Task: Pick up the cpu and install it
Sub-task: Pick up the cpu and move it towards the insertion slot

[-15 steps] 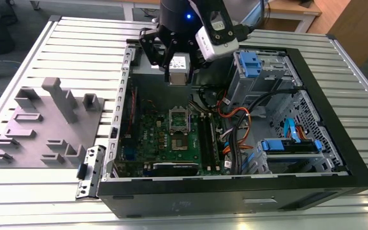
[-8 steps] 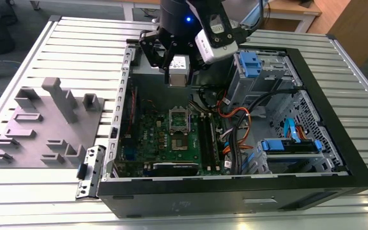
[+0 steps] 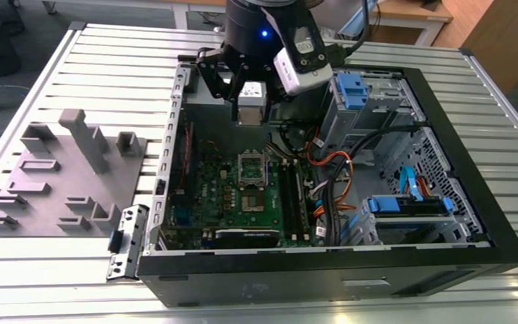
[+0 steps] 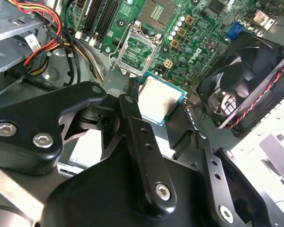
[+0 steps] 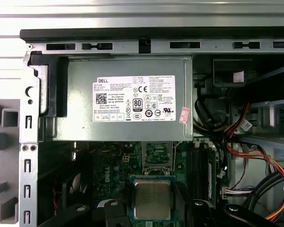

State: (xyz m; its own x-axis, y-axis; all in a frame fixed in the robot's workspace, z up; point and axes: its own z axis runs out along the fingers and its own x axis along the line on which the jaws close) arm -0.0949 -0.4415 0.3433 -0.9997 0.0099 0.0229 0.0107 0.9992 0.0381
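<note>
My gripper (image 3: pixel 251 116) hangs over the open computer case, shut on the cpu (image 3: pixel 251 108), a small flat square chip with a silver-grey top. In both wrist views the cpu (image 4: pixel 157 98) (image 5: pixel 152 198) sits between my black fingers (image 4: pixel 132 118), held by its edges. The gripper (image 4: pixel 160 103) (image 5: pixel 152 210) holds it above the green motherboard (image 3: pixel 232 196). The metal-framed socket (image 3: pixel 251 169) (image 4: pixel 138 49) (image 5: pixel 158 155) lies a short way beyond the chip and stands apart from it, its dark centre bare.
A grey plastic tray (image 3: pixel 61 175) with raised blocks lies at the exterior view's left, outside the case. Inside the case are the power supply (image 5: pixel 128 99), a black fan (image 4: pixel 248 87), memory slots (image 3: pixel 297 196), coloured cables (image 3: pixel 331 179) and blue drive brackets (image 3: pixel 349 91).
</note>
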